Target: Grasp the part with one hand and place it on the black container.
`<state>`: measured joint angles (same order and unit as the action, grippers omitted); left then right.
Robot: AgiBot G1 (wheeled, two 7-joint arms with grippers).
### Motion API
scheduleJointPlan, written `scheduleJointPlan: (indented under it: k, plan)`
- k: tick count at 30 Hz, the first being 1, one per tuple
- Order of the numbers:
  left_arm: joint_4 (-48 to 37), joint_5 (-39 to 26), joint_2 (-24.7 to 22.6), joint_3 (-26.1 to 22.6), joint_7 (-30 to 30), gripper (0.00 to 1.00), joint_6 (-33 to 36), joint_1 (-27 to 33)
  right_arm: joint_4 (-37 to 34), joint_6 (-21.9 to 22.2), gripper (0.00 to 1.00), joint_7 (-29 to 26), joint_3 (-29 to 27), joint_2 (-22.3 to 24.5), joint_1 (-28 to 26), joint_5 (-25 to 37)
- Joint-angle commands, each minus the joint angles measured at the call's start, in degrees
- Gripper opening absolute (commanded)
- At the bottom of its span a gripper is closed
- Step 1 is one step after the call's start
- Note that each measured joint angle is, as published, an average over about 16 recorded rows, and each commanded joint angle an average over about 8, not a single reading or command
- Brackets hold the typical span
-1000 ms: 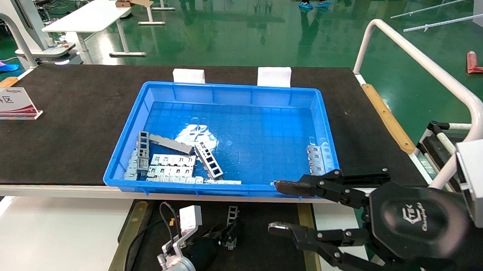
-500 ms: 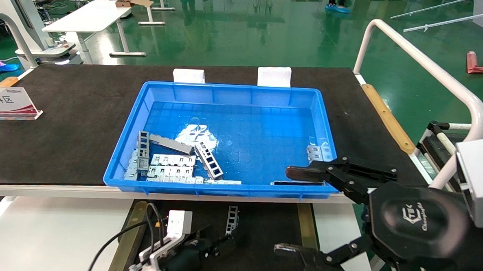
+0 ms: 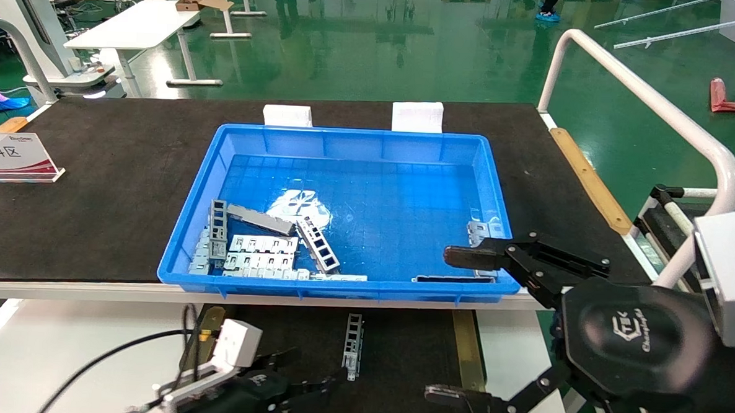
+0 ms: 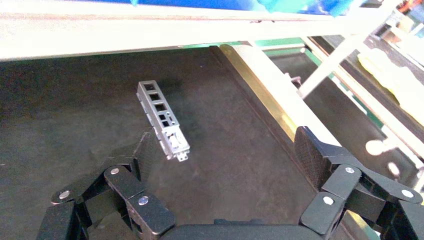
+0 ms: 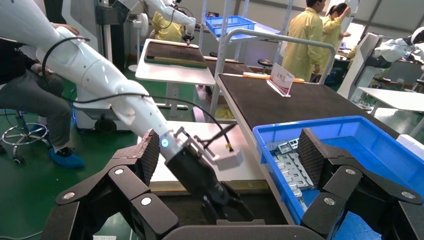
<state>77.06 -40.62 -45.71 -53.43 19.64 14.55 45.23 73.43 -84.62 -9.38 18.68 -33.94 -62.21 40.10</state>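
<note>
The part (image 3: pixel 353 345) is lying flat on the black container (image 3: pixel 410 370), just in front of the left gripper (image 4: pixel 227 150), not touching it. The left gripper's fingers are spread wide with nothing between them. The right gripper (image 3: pixel 461 325) is hanging wide open beside the blue bin (image 3: pixel 339 286)

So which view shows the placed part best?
The left wrist view: the part lies unobstructed on the black container, cut-outs clear. The head view shows it smaller. In the right wrist view I cannot make it out.

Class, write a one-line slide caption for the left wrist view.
Open left gripper hovers just short of the part lying on the black container.
</note>
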Motion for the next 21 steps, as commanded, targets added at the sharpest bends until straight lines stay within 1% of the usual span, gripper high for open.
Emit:
scheduleJointPlan:
  k: [1,15,21]
  plan:
    - [0.3,0.3,1.8,0.8,-0.4,1.00,2.6,0.0,0.0,0.0,1.00,0.0,0.0,0.0,0.0,0.0]
    - [0.3,1.9,6.3,6.0,-6.3,1.00,12.9,-0.1,0.0,0.0,1.00,0.0,0.0,0.0,0.0,0.0]
    - [0.2,3.4,7.5,7.7,-7.4,1.00,14.8,-0.5,0.0,0.0,1.00,0.0,0.0,0.0,0.0,0.0]
